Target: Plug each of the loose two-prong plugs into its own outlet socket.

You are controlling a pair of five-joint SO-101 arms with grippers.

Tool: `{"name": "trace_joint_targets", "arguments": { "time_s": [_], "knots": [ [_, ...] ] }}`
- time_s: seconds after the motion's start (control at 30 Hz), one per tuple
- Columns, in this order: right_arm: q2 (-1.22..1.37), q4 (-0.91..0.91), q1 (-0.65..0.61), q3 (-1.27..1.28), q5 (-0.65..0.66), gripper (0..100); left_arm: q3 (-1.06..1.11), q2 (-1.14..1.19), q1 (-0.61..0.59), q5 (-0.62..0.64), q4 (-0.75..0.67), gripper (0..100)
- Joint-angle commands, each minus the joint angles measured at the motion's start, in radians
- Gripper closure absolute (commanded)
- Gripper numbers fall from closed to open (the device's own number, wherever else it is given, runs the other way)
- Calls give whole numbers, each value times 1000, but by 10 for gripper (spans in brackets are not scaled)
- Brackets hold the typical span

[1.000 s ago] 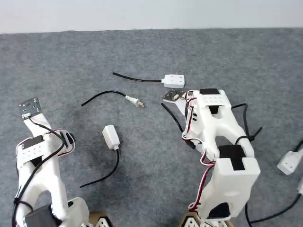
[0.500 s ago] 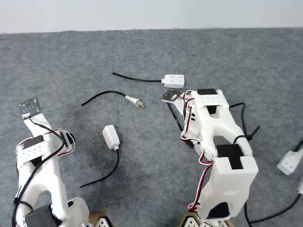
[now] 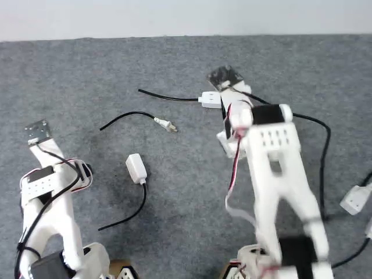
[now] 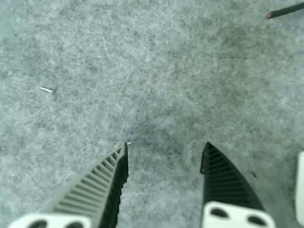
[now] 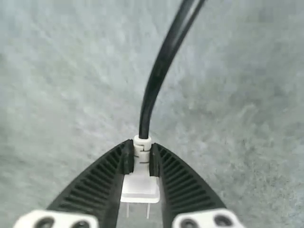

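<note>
Right wrist view: plug held fast

Ribbed black fingers of the right gripper (image 5: 139,147) pinched a white two-prong plug (image 5: 139,185), its round black cord (image 5: 161,71) rising over fuzzy grey carpet (image 5: 57,71). The high view added a boxy white outlet socket (image 3: 210,99) just beside the right arm (image 3: 273,151). A second plug (image 3: 166,124) lay apart from that socket. The left gripper (image 4: 166,145) stood spread, holding nothing.

Grey carpeted table (image 3: 302,64), pale wall strip (image 3: 174,17) along its far edge
</note>
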Motion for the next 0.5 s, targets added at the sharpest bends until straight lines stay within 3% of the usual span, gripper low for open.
{"name": "trace_joint_targets", "arguments": {
  "time_s": [0.0,0.17,0.47],
  "knots": [
    [-263,65,-128,-2,-107,990,-65,-5,81,-117,92,799],
    [-381,68,-278,58,-204,990,-41,-5,186,-259,98,994],
    [-395,-229,-495,262,-207,990,-42,-3,377,-457,137,988]
  ]
}}
